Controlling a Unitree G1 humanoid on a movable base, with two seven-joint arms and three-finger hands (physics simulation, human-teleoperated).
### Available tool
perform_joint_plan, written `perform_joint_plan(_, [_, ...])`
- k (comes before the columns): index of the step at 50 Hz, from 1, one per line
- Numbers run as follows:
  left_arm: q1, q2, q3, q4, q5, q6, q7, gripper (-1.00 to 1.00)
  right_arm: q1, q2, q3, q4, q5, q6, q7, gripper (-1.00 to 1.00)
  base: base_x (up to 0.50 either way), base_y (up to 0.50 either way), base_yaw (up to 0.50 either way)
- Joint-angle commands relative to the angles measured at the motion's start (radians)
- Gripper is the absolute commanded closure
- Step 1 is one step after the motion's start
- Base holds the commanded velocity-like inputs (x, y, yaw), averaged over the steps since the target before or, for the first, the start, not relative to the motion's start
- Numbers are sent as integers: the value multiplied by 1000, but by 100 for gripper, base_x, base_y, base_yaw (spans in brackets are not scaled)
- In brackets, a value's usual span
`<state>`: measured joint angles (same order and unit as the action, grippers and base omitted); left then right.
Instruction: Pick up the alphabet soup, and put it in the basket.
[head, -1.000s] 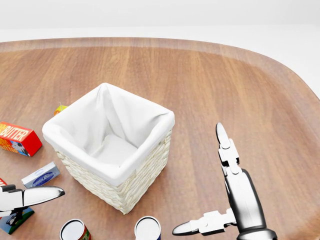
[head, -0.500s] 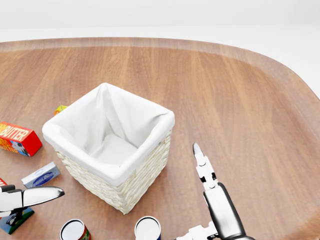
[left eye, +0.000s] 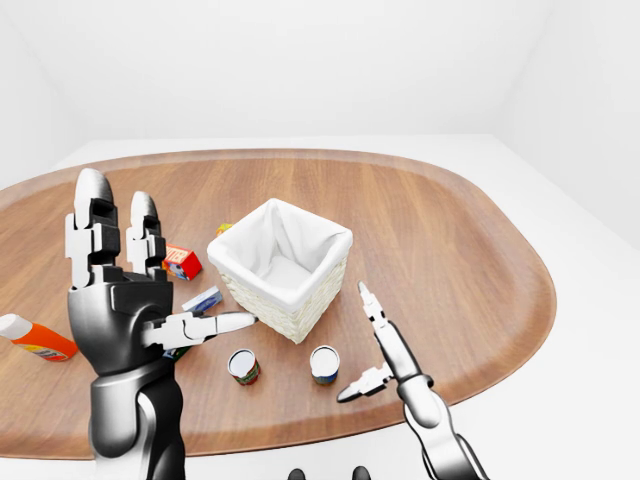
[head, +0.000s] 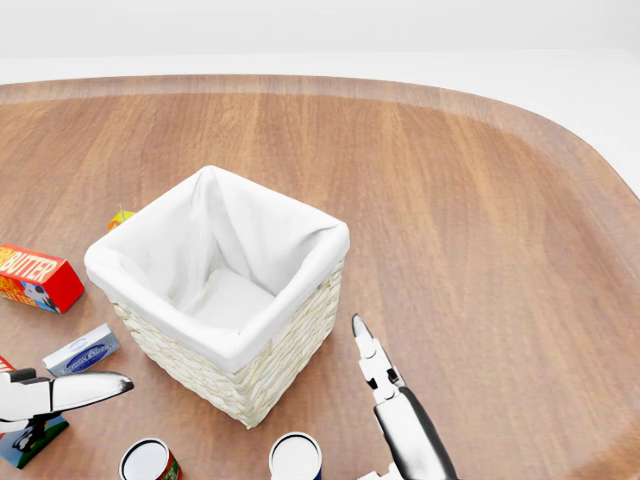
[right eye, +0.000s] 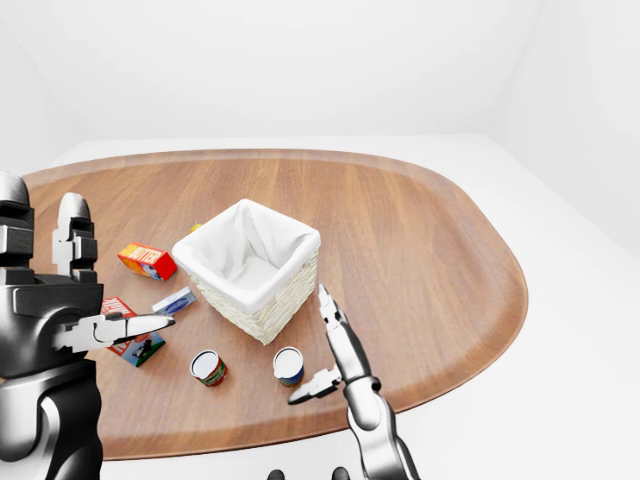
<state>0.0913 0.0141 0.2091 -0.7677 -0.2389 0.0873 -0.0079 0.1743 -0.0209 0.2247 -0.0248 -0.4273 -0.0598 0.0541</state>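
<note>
With fingers spread and empty, the right hand (left eye: 385, 340) hovered just right of the blue-labelled alphabet soup (left eye: 324, 364) standing below the basket (left eye: 283, 267); it should drop lower and wrap the can squarely.

The left hand (left eye: 125, 290) is raised at the left of the left-eye view, palm held upright, two fingers (left eye: 92, 225) extended straight up and the thumb (left eye: 215, 324) pointed sideways to the right. Nothing is gripped. The right hand (left eye: 385, 345) is set low in the centre, fingers spread, one directed upward and the thumb angled down-left. Nothing is held. Both forearms are seen rising from the bottom edge.
</note>
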Motion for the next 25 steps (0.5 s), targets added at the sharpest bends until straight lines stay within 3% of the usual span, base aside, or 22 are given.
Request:
perform_joint_plan(1, [1, 0, -3, 2, 3, 0, 0, -100, -11, 7, 17, 58, -16, -27, -10, -100, 0, 0, 0])
perform_joint_plan(25, [2, -1, -6, 12, 9, 0, -6, -100, -105, 47, 13, 317, -15, -27, -28, -100, 0, 0, 0])
